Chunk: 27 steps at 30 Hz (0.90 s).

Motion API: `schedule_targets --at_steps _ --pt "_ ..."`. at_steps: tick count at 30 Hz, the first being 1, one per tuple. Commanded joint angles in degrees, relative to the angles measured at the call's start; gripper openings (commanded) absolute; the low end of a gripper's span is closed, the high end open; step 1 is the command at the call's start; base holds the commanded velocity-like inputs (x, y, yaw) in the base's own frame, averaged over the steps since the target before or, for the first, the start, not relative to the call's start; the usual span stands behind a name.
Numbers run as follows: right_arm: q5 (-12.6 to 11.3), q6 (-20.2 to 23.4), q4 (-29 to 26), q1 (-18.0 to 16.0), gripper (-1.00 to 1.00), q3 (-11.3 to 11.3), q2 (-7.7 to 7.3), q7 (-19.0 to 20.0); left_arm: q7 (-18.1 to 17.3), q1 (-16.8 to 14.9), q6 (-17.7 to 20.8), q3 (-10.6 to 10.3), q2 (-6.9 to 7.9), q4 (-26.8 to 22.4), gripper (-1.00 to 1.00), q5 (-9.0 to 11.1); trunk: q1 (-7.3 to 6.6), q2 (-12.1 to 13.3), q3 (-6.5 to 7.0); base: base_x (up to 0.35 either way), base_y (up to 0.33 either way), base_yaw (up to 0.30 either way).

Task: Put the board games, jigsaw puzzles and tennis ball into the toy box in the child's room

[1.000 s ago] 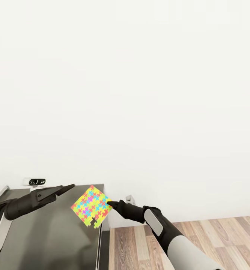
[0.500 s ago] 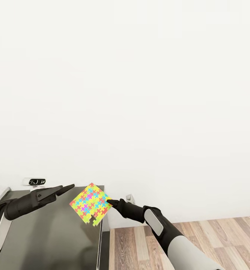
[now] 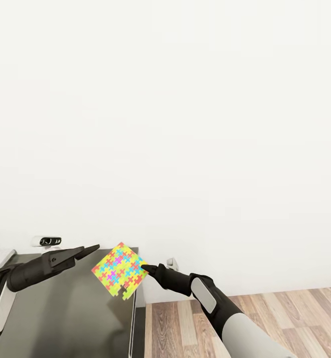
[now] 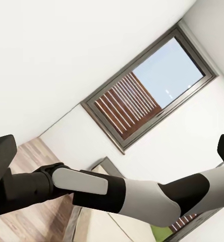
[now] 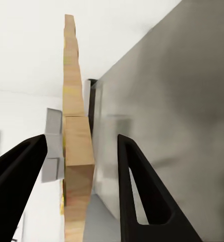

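A jigsaw puzzle, a thin multicoloured square sheet, hangs tilted in the air over the right edge of the dark grey table. My right gripper is shut on the sheet's right corner. In the right wrist view the jigsaw puzzle stands edge-on between the two black fingers, with the tabletop behind. My left gripper hovers open over the table, a short way left of the sheet, with nothing between its fingers. The toy box, the board games and the tennis ball are out of view.
A plain white wall fills the space ahead. Wood-plank floor lies right of the table. A small white device sits at the table's back edge. In the left wrist view my right arm crosses below a window with brown slats.
The puzzle and my right gripper have shifted a little to the left. The left arm has barely moved.
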Motion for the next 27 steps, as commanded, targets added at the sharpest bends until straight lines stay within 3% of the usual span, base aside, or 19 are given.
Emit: schedule_targets --at_steps 1,5,27 --pt "-0.3 0.3 0.0 0.0 -1.00 0.0 0.00 0.0 -0.2 0.0 0.6 0.0 0.02 0.0 1.00 -0.1 -0.22 0.4 0.11 0.000 0.000 0.000" --pt "-0.3 0.3 0.0 0.0 -1.00 0.0 0.00 0.0 -0.2 -0.1 0.6 0.0 0.01 0.0 1.00 0.0 -1.10 2.0 0.83 0.000 0.000 0.000" --pt "-0.3 0.0 0.1 0.0 -1.00 0.1 0.00 0.0 -0.2 0.0 0.5 0.4 0.13 0.0 1.00 0.4 -1.10 2.0 0.83 -0.026 0.000 0.000"
